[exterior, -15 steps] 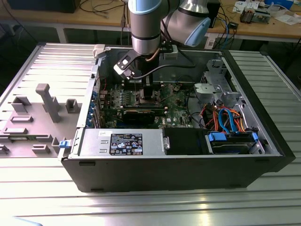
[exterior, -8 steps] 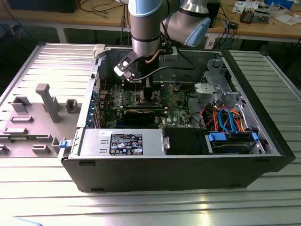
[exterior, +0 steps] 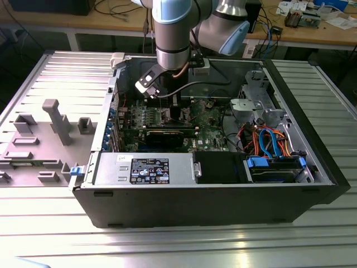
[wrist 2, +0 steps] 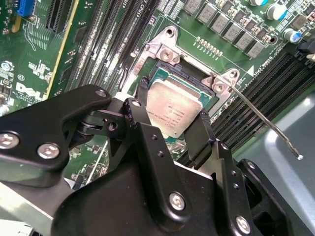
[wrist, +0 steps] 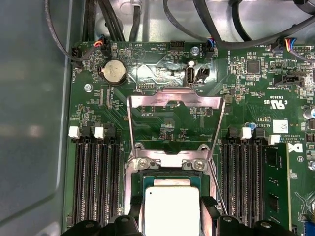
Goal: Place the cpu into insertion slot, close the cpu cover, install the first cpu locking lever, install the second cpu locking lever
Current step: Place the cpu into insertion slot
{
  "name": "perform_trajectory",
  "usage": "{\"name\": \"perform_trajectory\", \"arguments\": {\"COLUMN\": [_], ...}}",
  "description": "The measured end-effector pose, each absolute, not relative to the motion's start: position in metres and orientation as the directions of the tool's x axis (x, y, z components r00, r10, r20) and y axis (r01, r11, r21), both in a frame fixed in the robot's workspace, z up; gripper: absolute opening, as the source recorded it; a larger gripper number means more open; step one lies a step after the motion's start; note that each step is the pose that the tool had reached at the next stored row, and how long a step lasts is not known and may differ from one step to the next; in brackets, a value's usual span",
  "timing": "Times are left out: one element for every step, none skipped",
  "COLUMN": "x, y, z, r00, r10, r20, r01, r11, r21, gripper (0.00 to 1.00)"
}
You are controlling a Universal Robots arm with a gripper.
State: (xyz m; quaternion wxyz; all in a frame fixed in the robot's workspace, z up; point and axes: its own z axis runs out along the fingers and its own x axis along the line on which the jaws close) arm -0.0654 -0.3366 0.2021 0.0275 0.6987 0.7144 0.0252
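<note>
We are looking at a ribbed metal table [exterior: 178, 245] that is carrying an open black computer case [exterior: 212, 206], with grey fixture blocks [exterior: 56, 120] standing on the exterior view's left. The arm [exterior: 173, 33] is reaching down into the case from above. A grey power supply box [exterior: 145, 169] is sitting along the case's near wall, and orange and blue cables [exterior: 268, 139] are bunching on the exterior view's right, well apart from the work. The green motherboard [wrist: 246, 88] is lying flat on the case floor, with a long black expansion card [exterior: 164, 137] near the arm.

Closer in, we are seeing long black memory slots [wrist: 96, 182] flanking the socket on both sides and crowding the black gripper [wrist 2: 173, 105]. Its jaws are clasping the cpu [wrist: 170, 211] by two opposite edges. The chip is sitting silver side up over the insertion slot [wrist 2: 194, 73], with the dark rim showing around it.

The cpu cover [wrist: 174, 100] is standing swung open, hinged at the slot's edge and leaving the chip uncovered. A thin locking lever [wrist 2: 266, 120] is angling out just beside one black finger [wrist 2: 204, 130], unlatched. A coin battery [wrist: 114, 71] is sitting beyond the cover.
</note>
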Motion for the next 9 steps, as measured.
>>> {"name": "perform_trajectory", "arguments": {"x": [-0.0654,-0.0654,-0.0654,-0.0654,-0.0654,-0.0654,-0.0654,-0.0654,-0.0654], "y": [-0.3365,-0.3366,-0.3366,-0.3366,-0.3366,-0.3365,-0.3366,-0.3366,-0.3365], "z": [0.2012,0.2004,0.2000,0.1997,0.1994,0.1992,0.1991,0.1991,0.1991], "r00": [-0.022,-0.022,-0.022,-0.022,-0.022,-0.022,-0.022,-0.022,-0.021], "r10": [1.000,1.000,1.000,1.000,1.000,1.000,1.000,1.000,1.000], "r20": [-0.004,-0.004,-0.004,-0.004,-0.004,-0.004,-0.004,-0.004,-0.004], "r01": [0.997,0.997,0.997,0.997,0.997,0.997,0.997,0.997,0.997], "r11": [0.022,0.022,0.022,0.022,0.022,0.022,0.022,0.022,0.022], "r21": [0.074,0.074,0.074,0.074,0.074,0.074,0.074,0.074,0.074], "gripper": [0.55,0.55,0.55,0.55,0.55,0.55,0.55,0.55,0.55]}}
